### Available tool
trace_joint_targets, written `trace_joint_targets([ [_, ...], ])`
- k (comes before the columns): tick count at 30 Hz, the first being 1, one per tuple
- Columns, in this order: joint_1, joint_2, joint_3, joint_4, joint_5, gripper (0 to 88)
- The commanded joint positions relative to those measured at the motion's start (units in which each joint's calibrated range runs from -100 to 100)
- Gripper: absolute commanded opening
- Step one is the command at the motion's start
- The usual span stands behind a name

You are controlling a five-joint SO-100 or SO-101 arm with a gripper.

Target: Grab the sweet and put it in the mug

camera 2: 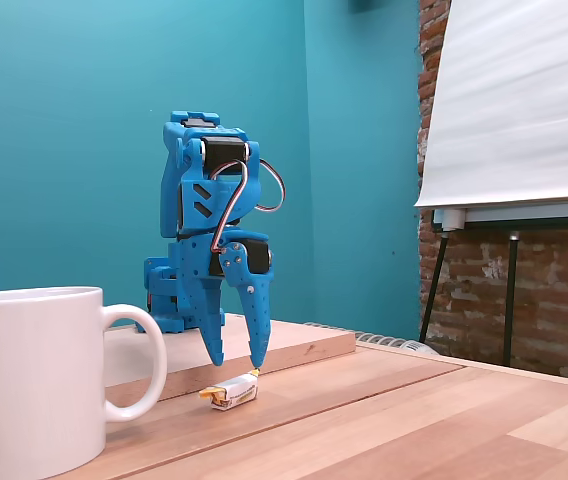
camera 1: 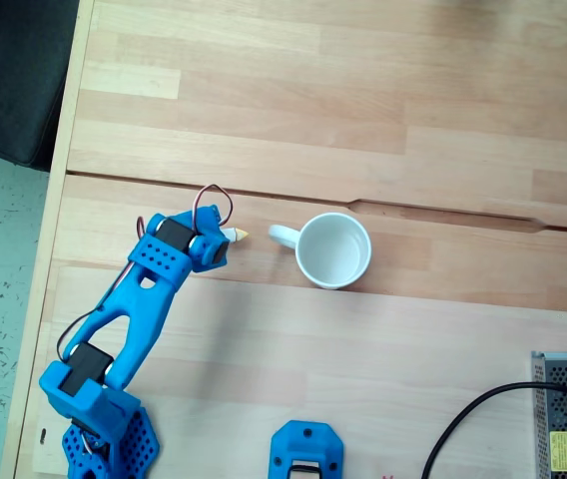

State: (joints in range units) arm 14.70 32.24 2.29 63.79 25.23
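Fixed view from above first: the arm [camera 1: 129,339] rises from its base at lower left and reaches up and right, ending at the gripper [camera 1: 226,239] left of centre. Only one pointed end of the sweet [camera 1: 240,236] pokes out at the gripper's right edge; the rest is hidden under the blue head. The mug [camera 1: 334,250] stands upright just right of it at centre, handle turned left toward the sweet, inside empty. So the mug lies directly to the right of sweet and gripper, near but not touching. Fixed view from table level next: the gripper [camera 2: 235,361] points straight down at centre, its two fingers apart with a clear gap between them. The sweet [camera 2: 232,394] lies flat on the table [camera 2: 414,420] right beneath them, its long axis tilted, the near end toward lower left. The right fingertip [camera 2: 256,364] sits at or just above the sweet's far end; contact I cannot tell. The coming move looks like a short drop and a squeeze. The mug [camera 2: 34,380] fills the lower left foreground.
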Motion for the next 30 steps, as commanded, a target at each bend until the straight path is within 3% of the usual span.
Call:
trace_joint_targets([
  [1, 0.3, -0.3, -3.1, -0.6, 0.0, 18.0],
  [18, -0.1, 1.6, -4.2, -0.6, 0.0, 18.0],
  [30, 0.3, 2.3, -4.6, -0.3, 4.5, 18.0],
])
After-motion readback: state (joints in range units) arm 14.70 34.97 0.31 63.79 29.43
